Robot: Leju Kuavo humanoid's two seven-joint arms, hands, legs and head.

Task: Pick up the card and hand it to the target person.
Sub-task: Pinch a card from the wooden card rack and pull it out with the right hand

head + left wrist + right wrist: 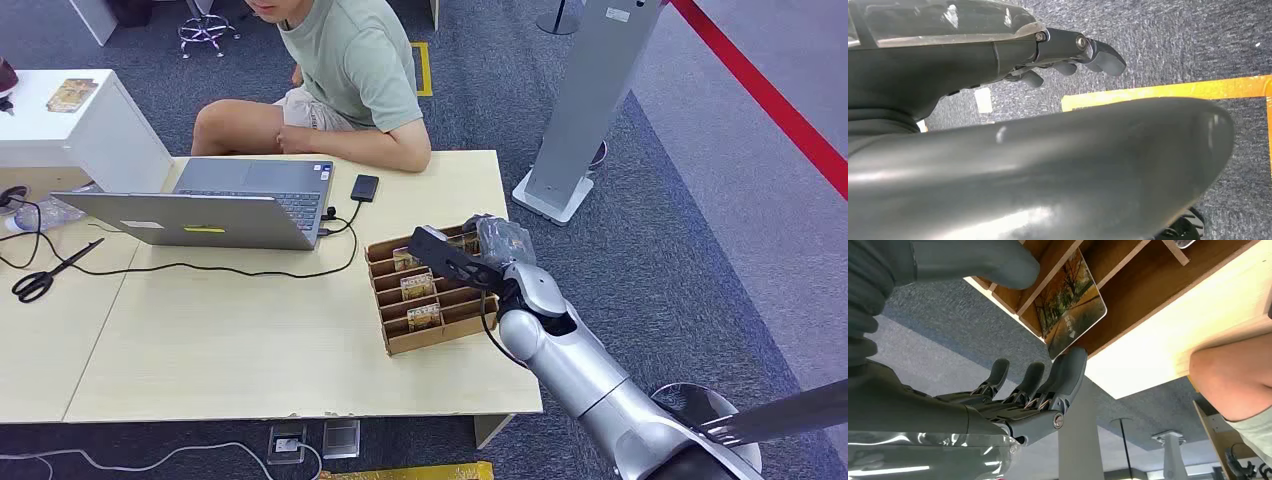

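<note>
A brown cardboard card holder [392, 330] stands on the table's right part with cards [417, 285] upright in its slots. My right hand [468, 254] hovers over its far end. In the right wrist view a card with an autumn tree picture [1073, 300] stands in a slot [1128, 265]. The thumb [978, 260] is on one side of it and the fingers [1068, 370] on the other, one fingertip touching the card's corner. The person [350, 70] in a green shirt sits behind the table. My left hand [1073, 50] hangs over the floor, holding nothing.
An open laptop [220, 205] with a cable and a black phone [365, 187] lie between the holder and the person. Scissors [45, 275] rest at the table's left. The person's forearm [1228, 380] lies on the far table edge. A grey stand [580, 110] rises to the right.
</note>
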